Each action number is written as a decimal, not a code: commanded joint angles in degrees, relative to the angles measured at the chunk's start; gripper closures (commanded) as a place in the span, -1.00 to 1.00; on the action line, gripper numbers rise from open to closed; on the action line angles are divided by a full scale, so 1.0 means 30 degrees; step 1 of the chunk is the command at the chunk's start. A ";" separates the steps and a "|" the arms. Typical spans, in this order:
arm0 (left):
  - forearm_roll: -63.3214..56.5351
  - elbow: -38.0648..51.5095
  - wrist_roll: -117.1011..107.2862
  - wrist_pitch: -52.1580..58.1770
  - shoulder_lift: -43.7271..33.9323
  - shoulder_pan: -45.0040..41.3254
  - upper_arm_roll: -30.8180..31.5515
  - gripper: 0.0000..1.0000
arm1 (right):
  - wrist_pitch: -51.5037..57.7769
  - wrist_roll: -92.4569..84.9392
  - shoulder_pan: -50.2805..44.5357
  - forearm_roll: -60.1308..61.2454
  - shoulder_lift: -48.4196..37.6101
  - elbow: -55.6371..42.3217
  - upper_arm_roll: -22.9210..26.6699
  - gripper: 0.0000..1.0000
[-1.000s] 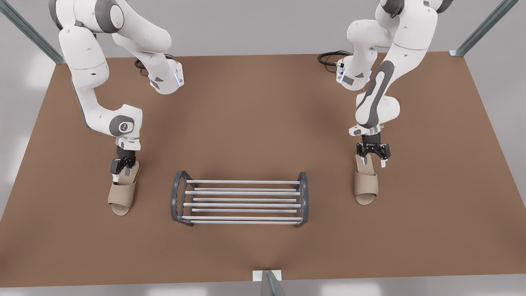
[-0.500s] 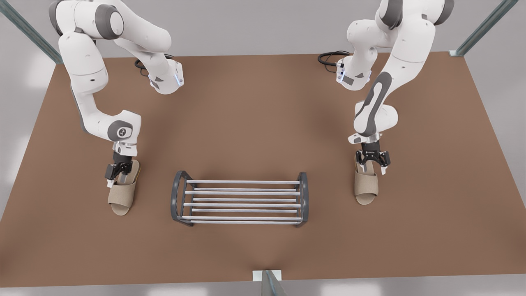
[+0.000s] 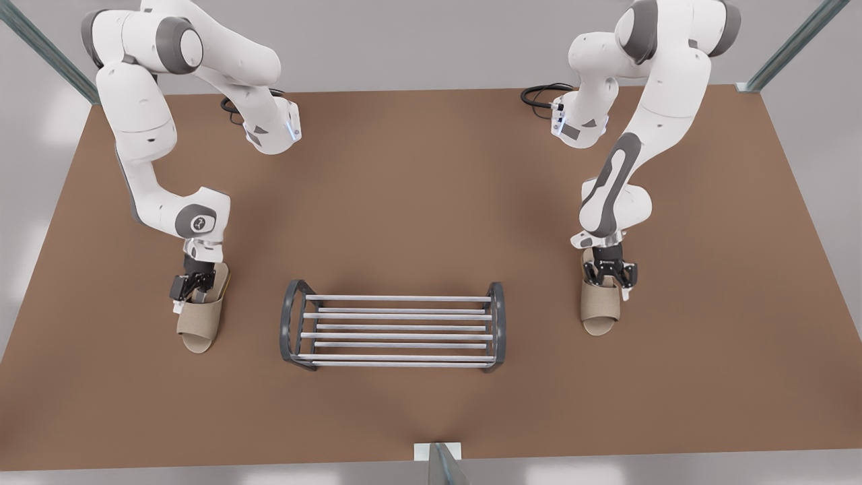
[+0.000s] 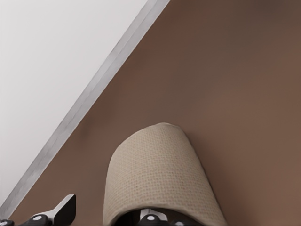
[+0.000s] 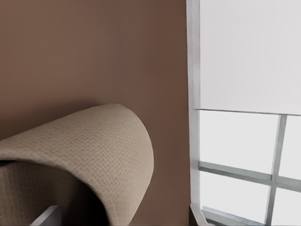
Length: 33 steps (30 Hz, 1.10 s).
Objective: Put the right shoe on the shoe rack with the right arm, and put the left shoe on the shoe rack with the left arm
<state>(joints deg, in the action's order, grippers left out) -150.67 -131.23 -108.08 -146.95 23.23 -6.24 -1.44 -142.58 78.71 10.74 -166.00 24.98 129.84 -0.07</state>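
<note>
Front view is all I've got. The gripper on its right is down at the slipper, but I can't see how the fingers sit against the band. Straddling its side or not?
Observer: Straddling. From the left wrist view, that is the left gripper, and it is open. One finger is outside the left shoe and the other is tucked under the band, so the band's side wall is in the gap.
Operator: And the other arm?
Observer: The right wrist view shows the same. The right gripper is open at the right shoe, with one finger under the band and the other finger outside it, on the side nearer the table edge.
</note>
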 commanded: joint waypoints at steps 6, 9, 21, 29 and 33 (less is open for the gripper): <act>0.0008 0.0178 -0.0449 -0.0001 0.0284 0.0002 -0.0046 -0.21 | 0.0038 -0.0016 -0.0268 -0.3318 0.0024 -0.0185 0.0171 -0.91; 0.0038 0.0236 -0.0478 -0.0001 0.0313 0.0002 -0.0046 -0.07 | 0.0038 0.0042 -0.0268 -0.3551 0.0316 -0.0448 0.0230 -0.83; 0.0038 0.0325 0.0224 -0.0850 -0.1707 0.0002 -0.0603 0.42 | 0.0038 0.0072 -0.0590 -0.3728 0.0610 -0.0888 0.0581 -0.54; 0.0184 -0.0203 0.1895 -0.4893 -0.9002 -0.0028 0.0099 0.57 | 0.0390 0.0072 -0.0590 -0.3728 0.0697 -0.0917 0.0581 -0.20; 0.0243 0.1584 0.1953 -0.6679 -0.8974 -0.0057 0.1243 0.57 | 0.0477 0.0101 -0.0678 -0.3728 0.0551 -0.1122 0.0581 0.16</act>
<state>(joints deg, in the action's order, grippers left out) -149.97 -127.41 -105.50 -160.45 -3.72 -3.92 2.14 -141.56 78.91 8.75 -166.00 26.79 126.76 1.67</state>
